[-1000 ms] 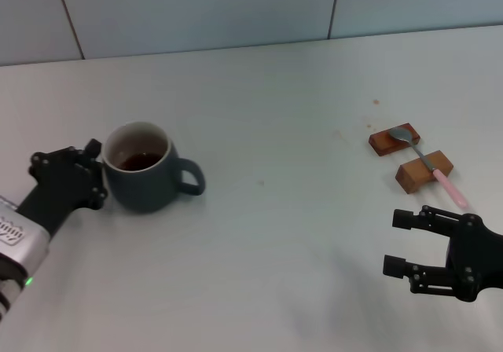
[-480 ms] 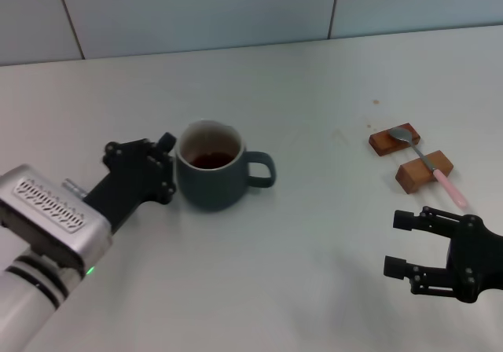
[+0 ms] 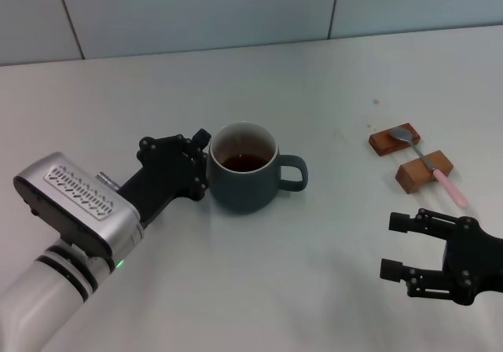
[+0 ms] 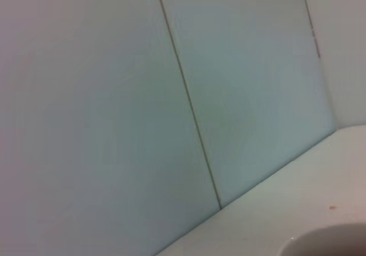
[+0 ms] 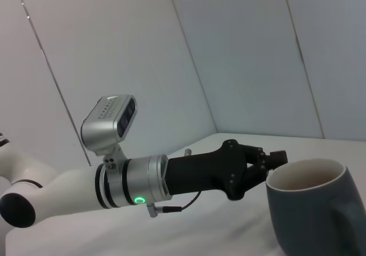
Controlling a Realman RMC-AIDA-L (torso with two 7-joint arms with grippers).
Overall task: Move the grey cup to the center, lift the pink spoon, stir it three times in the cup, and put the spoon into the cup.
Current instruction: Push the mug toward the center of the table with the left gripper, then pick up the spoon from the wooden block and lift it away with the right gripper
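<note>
The grey cup (image 3: 244, 191) stands upright near the middle of the table, dark liquid inside, its handle pointing toward the right side. My left gripper (image 3: 200, 162) presses against the cup's left wall with its fingers together; the right wrist view shows that gripper (image 5: 272, 160) touching the cup (image 5: 311, 210) just below the rim. The pink spoon (image 3: 433, 169) lies at the far right across two brown wooden blocks, silver bowl toward the wall. My right gripper (image 3: 393, 246) hovers open near the front right, apart from the spoon.
Two brown wooden blocks (image 3: 394, 141) (image 3: 413, 177) hold the spoon off the white table (image 3: 314, 100). A tiled wall (image 3: 236, 6) closes the back. The left wrist view shows mostly wall (image 4: 171, 96) and a strip of table.
My left gripper has pushed the cup to the right, from the left side of the table to about its middle. The right gripper has hardly moved and the spoon lies as before.
</note>
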